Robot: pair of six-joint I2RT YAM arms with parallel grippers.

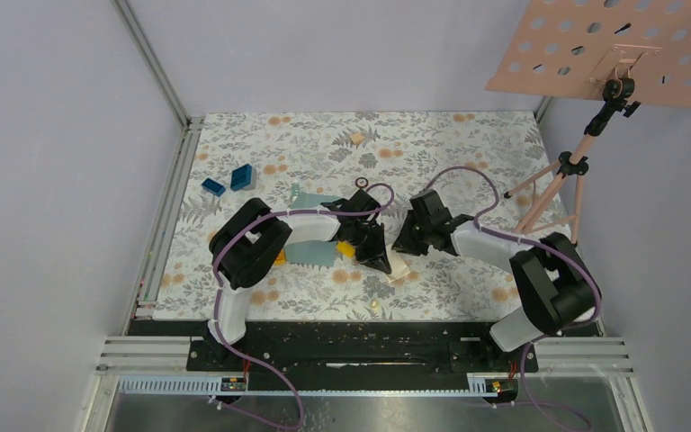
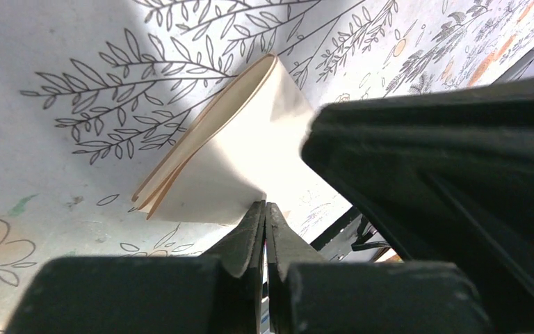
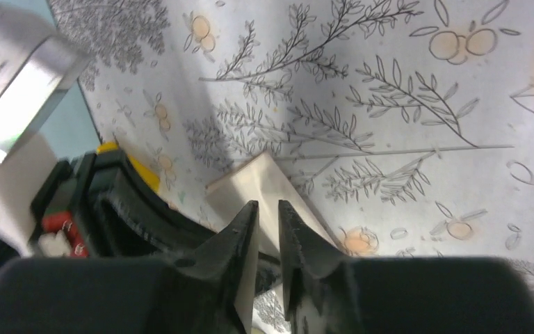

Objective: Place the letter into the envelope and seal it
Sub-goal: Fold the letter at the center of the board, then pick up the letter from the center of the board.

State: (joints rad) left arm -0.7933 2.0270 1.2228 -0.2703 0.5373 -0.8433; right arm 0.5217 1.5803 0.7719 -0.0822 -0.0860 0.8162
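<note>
The letter (image 1: 399, 268) is a folded cream sheet lying on the floral table between the two grippers. In the left wrist view the letter (image 2: 243, 153) shows its tan folded edges, and my left gripper (image 2: 265, 203) is shut on its near corner. My right gripper (image 3: 268, 204) hovers just over the letter (image 3: 264, 182), its jaws a narrow slit apart with nothing between them. From above, the left gripper (image 1: 380, 261) and right gripper (image 1: 409, 243) sit close together. The teal envelope (image 1: 310, 254) lies flat under the left arm, partly hidden by it.
Two blue blocks (image 1: 241, 175) lie at the far left. A pink perforated board (image 1: 621, 49) on a tripod stand (image 1: 553, 184) stands at the back right. A yellow piece (image 1: 346, 248) sits by the left wrist. Part of the teal envelope (image 1: 310, 196) lies behind it.
</note>
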